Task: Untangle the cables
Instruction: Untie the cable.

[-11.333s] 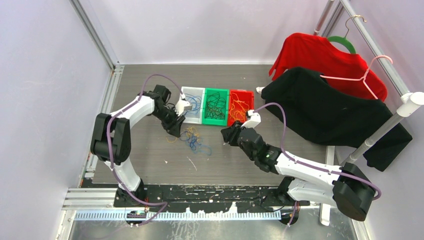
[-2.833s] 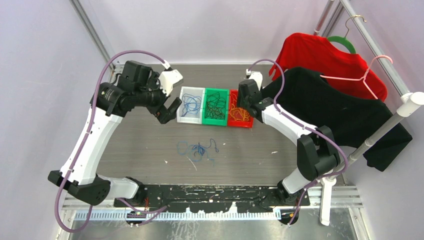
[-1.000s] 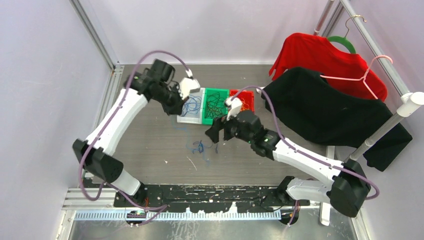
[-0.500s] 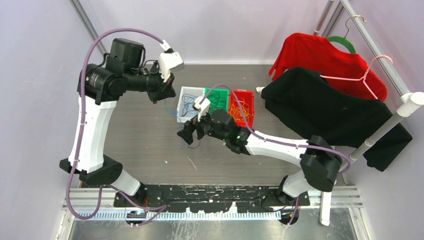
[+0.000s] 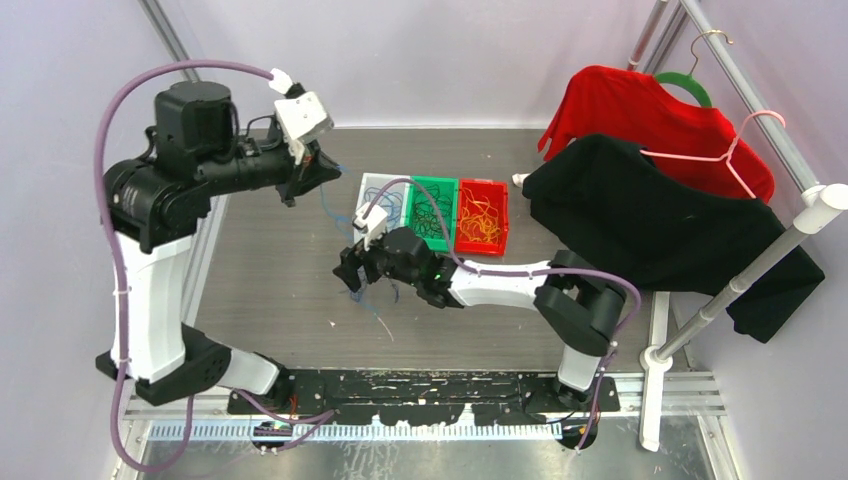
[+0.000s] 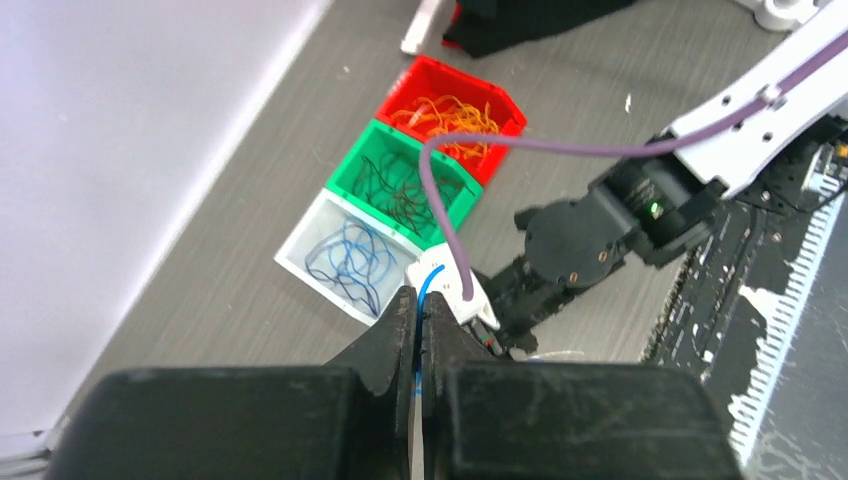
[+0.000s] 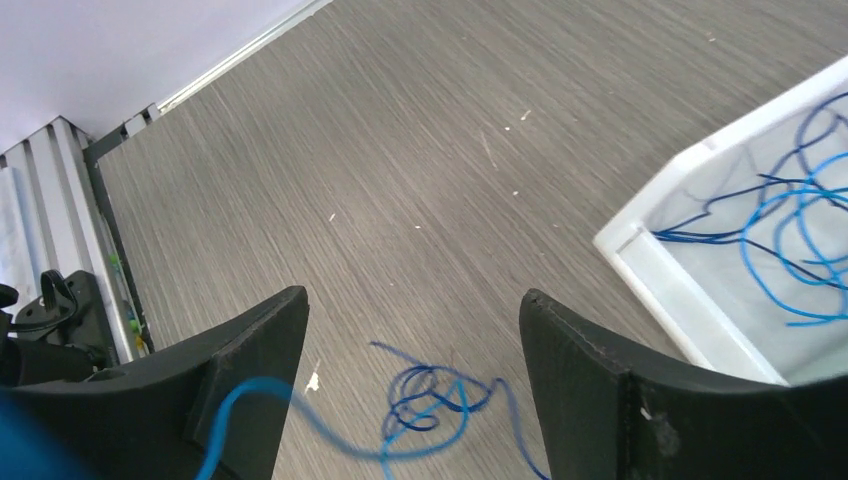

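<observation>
My left gripper (image 6: 417,293) is shut on a light blue cable (image 6: 431,278). It is raised high above the table's back left (image 5: 322,170), and the strand trails down toward the table. A small tangle of blue cables (image 7: 440,398) lies on the table. My right gripper (image 7: 412,300) hovers just above it, open, with the tangle showing between its fingers and nothing gripped. In the top view the right gripper (image 5: 350,276) sits in front of the white bin (image 5: 372,183).
Three bins stand in a row: a white one (image 6: 300,243) with blue cables, a green one (image 6: 345,172) with dark cables, a red one (image 6: 405,95) with orange cables. A black garment (image 5: 640,215) and a red garment (image 5: 640,105) hang at the right.
The left arm has lifted and swung back to the left with the blue cable pinched. The right gripper has moved left over the blue tangle.
</observation>
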`<action>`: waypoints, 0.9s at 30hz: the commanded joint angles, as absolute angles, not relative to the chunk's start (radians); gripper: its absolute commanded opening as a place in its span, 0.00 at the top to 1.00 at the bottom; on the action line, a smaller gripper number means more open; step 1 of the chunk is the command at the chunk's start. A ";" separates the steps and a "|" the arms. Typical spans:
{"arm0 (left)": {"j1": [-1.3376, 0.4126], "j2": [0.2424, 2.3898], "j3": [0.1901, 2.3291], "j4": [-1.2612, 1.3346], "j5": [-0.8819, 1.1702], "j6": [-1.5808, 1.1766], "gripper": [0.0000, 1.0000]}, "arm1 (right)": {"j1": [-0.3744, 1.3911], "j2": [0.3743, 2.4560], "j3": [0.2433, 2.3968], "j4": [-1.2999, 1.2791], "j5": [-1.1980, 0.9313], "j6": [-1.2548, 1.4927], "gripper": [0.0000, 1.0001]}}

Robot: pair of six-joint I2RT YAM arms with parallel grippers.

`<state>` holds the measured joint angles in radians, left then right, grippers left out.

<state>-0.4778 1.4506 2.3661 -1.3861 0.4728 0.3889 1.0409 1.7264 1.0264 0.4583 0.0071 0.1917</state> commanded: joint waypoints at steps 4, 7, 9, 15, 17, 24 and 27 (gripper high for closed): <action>-0.482 1.304 2.284 -1.003 0.470 0.357 1.00 | 1.080 1.828 1.080 0.566 0.048 0.282 0.24; -0.482 1.281 2.289 -0.871 0.415 0.358 1.00 | 1.083 1.854 1.024 0.616 0.089 0.330 0.26; -0.482 1.242 2.261 -0.751 0.389 0.377 1.00 | 1.083 1.867 0.992 0.656 0.115 0.362 0.28; -0.482 1.209 2.264 -0.456 0.248 0.420 1.00 | 1.083 1.902 0.927 0.734 0.125 0.474 0.29; -0.482 1.185 2.219 -0.290 0.170 0.433 1.00 | 1.083 1.908 0.902 0.754 0.126 0.506 0.30; -0.482 1.183 2.193 -0.122 0.068 0.491 1.00 | 1.084 1.873 0.813 0.779 0.177 0.553 0.40; -0.482 1.187 2.189 -0.117 0.055 0.499 1.00 | 1.083 1.851 0.801 0.763 0.211 0.566 0.66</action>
<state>-0.4778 1.1790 2.1910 -0.2371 0.1200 0.4629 1.0824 1.9133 0.8089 0.6956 0.1432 0.5274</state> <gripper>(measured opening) 0.010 0.482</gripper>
